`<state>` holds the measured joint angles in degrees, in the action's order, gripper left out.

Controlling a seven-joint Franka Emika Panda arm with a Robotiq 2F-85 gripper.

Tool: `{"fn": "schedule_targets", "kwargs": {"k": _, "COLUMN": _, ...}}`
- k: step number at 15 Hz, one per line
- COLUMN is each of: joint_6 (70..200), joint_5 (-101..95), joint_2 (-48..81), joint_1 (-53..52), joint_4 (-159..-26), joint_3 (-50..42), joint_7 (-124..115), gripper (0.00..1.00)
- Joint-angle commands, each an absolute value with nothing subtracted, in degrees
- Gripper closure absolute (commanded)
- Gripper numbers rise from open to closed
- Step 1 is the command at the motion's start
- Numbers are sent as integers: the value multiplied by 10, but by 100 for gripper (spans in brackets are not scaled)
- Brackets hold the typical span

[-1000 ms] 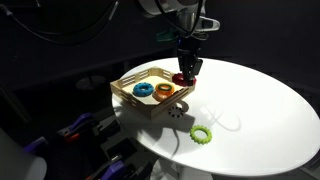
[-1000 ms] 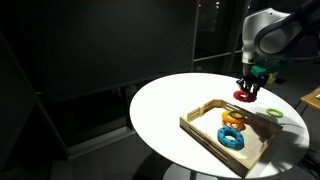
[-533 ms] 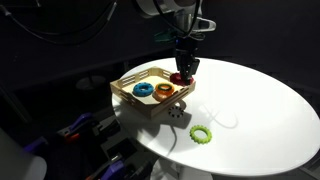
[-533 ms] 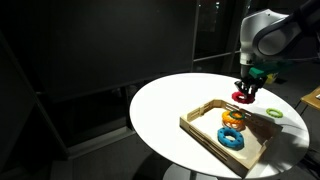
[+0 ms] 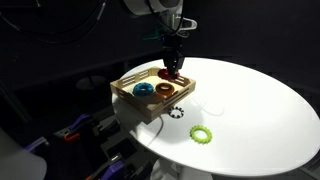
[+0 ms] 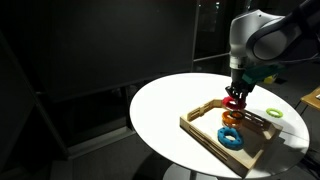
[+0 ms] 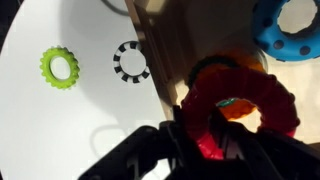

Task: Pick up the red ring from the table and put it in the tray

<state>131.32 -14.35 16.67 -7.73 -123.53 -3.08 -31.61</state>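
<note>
White round table point(image 5: 262, 98) | dark room point(image 5: 45, 55) | light-wood tray point(image 5: 128, 100) at table edge

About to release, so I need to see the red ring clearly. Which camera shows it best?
The wrist view: the red ring fills much of the frame, held over the tray. In both exterior views it is only a small red spot under the gripper.

Numbers one each: glossy red ring point(image 5: 167, 73), orange ring point(image 5: 164, 92), blue ring point(image 5: 143, 89), green toothed ring point(image 5: 202, 134), black segmented ring point(image 5: 177, 112), light-wood slatted tray point(image 5: 130, 100).
</note>
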Motion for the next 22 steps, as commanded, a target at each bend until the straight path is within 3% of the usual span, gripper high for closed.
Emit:
{"fn": "schedule_targets", "kwargs": {"k": 1, "joint_6": 1325, "joint_5": -157, "joint_2": 149, "joint_1": -88, "joint_4": -1260, "joint_3": -20, "joint_7": -296, "gripper": 90}}
{"fn": "schedule_targets", "kwargs": {"k": 22, "joint_6": 1357, "joint_5": -236, "joint_2": 153, "joint_1": -138, "joint_4": -1330, "joint_3": 6, "joint_7": -291, "gripper": 90}}
